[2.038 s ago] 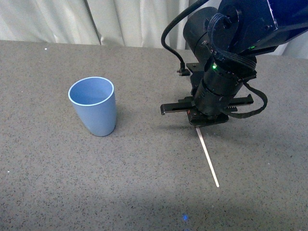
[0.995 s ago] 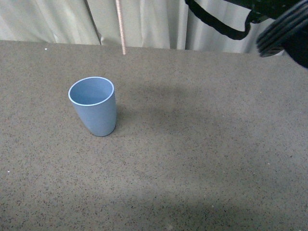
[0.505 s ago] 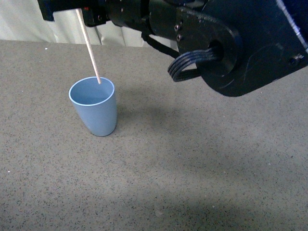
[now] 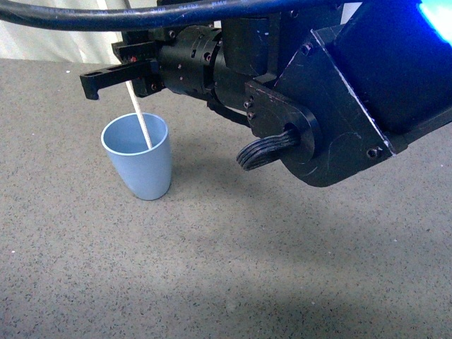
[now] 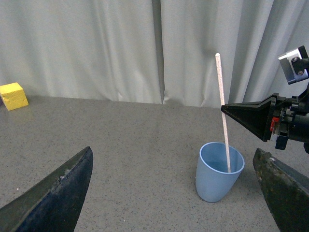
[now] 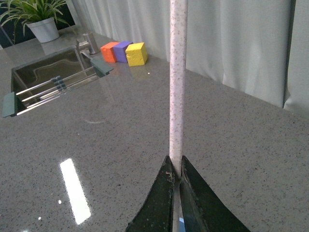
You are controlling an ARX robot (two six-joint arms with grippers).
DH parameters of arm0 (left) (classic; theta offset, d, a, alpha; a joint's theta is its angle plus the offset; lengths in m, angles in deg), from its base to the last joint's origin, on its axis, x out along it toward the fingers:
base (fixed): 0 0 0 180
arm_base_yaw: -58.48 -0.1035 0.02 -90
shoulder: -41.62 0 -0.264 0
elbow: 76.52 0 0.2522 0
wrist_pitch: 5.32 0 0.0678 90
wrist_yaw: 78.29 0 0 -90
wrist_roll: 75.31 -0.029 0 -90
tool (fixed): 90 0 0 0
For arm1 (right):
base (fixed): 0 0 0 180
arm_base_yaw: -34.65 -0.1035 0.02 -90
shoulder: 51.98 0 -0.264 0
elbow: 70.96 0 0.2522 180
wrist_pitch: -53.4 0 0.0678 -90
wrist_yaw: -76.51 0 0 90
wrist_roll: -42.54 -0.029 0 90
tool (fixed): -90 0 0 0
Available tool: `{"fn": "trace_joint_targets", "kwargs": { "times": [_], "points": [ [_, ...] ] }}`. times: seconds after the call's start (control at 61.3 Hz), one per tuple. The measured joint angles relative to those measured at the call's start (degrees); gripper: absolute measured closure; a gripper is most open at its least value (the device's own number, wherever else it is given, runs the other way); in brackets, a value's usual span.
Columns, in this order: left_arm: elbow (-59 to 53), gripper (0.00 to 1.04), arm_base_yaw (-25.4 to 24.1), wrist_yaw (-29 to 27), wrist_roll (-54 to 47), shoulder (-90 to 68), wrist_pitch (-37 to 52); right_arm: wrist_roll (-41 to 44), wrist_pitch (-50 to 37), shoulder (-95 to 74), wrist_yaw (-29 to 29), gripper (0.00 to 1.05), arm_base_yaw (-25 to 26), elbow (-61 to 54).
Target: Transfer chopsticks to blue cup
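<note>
- Since 0.5 s ago the right gripper (image 4: 128, 76) has dropped w/ the chopstick (image 4: 142, 121): tip was at the rim, now it's inside the blue cup (image 4: 145, 173).
- Right jaws clamped on the stick's upper part. Left gripper (image 5: 172, 154) jaws wide apart, holding nothing.
- Can't tell if the tip touches bottom.
- Risk: stick stands well above the rim, so on release it may lean hard & tip the cup.
- Grey speckled bench (image 4: 296, 268), pale curtain (image 5: 96, 48), 1 yellow block (image 5: 13, 95), sink (image 6: 46, 72) further off.
</note>
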Motion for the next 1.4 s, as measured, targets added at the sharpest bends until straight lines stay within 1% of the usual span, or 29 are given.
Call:
{"fn": "trace_joint_targets", "kwargs": {
  "times": [0.196, 0.228, 0.359, 0.44, 0.473, 0.603, 0.668, 0.701, 0.766, 0.832, 0.848, 0.897, 0.929, 0.946, 0.978, 1.092, 1.174, 1.207, 1.272, 1.353, 1.37, 1.386, 1.402],
  "points": [
    [0.0, 0.07, 0.0, 0.0, 0.0, 0.0, 0.0, 0.1, 0.0, -0.7, 0.0, 1.03, -0.1, -0.3],
    [0.0, 0.07, 0.0, 0.0, 0.0, 0.0, 0.0, 0.2, 0.1, -0.7, 0.1, 1.00, -0.1, -0.4],
    [0.0, 0.07, 0.0, 0.0, 0.0, 0.0, 0.0, -0.1, 0.0, -0.7, 0.2, 0.75, -0.1, -0.6],
    [0.0, 0.07, 0.0, 0.0, 0.0, 0.0, 0.0, -0.1, -0.1, -0.7, 0.3, 0.63, -0.1, -0.9],
    [0.0, 0.07, 0.0, 0.0, 0.0, 0.0, 0.0, 0.0, -0.1, -0.7, 0.3, 0.56, 0.0, -1.2],
    [0.0, 0.07, 0.0, 0.0, 0.0, 0.0, 0.0, 0.0, -0.4, -0.7, 0.7, 0.35, 0.2, -2.2],
    [0.0, 0.07, 0.0, 0.0, 0.0, 0.0, 0.0, 0.0, -0.8, -0.3, 1.8, 0.24, 0.4, -3.1],
    [0.0, 0.07, 0.0, 0.0, 0.0, 0.0, 0.0, 0.1, -1.2, 0.2, 2.6, 0.17, 0.5, -3.8],
    [0.0, 0.07, 0.0, 0.0, 0.0, 0.0, 0.0, 0.6, -1.8, 1.3, 4.8, 0.08, 0.7, -5.2],
    [0.0, 0.07, 0.0, 0.0, 0.0, 0.0, 0.0, 1.4, -2.3, 2.4, 7.4, 0.10, 1.1, -6.4],
    [0.0, 0.07, 0.0, 0.0, 0.0, 0.0, 0.0, 1.8, -2.0, 3.0, 9.4, 0.10, 1.4, -6.9],
    [0.0, 0.07, 0.0, 0.0, 0.0, 0.0, 0.0, 2.3, -0.9, 3.7, 12.0, 0.10, 1.9, -7.4],
    [0.0, 0.07, 0.0, 0.0, 0.0, 0.0, 0.0, 2.9, -0.4, 4.2, 14.7, 0.09, 2.6, -8.1],
    [0.0, 0.07, 0.0, 0.0, 0.0, 0.0, 0.0, 3.0, -0.4, 4.3, 15.0, 0.09, 2.8, -8.3],
    [0.0, 0.07, 0.0, 0.0, 0.0, 0.0, 0.0, 3.5, -0.4, 4.7, 17.7, 0.09, 3.8, -9.4],
    [0.0, 0.07, 0.0, 0.0, 0.0, 0.0, 0.0, 4.3, 0.1, 6.0, 22.3, 0.09, 7.2, -13.1],
    [0.0, 0.07, 0.0, 0.0, 0.0, 0.0, 0.0, 6.5, -0.3, 7.5, 26.3, 0.09, 10.2, -16.8],
    [0.0, 0.07, 0.0, 0.0, 0.0, 0.0, 0.0, 7.6, -0.7, 9.0, 27.7, 0.09, 12.2, -19.3],
    [0.0, 0.07, 0.0, 0.0, 0.0, 0.0, 0.0, 9.0, -2.6, 12.1, 30.3, 0.09, 15.2, -23.4],
    [0.0, 0.07, 0.0, 0.0, 0.0, 0.0, 0.0, 8.9, -4.9, 14.8, 31.9, 0.09, 17.1, -26.4],
    [0.0, 0.07, 0.0, 0.0, 0.0, 0.0, 0.0, 8.8, -6.8, 14.8, 33.6, 0.12, 17.4, -27.0],
    [0.0, 0.07, 0.0, 0.0, 0.0, 0.0, 0.0, 8.4, -11.8, 14.9, 36.5, 0.16, 17.6, -28.3],
    [0.0, 0.07, 0.0, 0.1, 0.0, 0.0, 0.0, 8.3, -15.0, 14.9, 37.9, 0.20, 17.8, -29.4]
  ]
}}
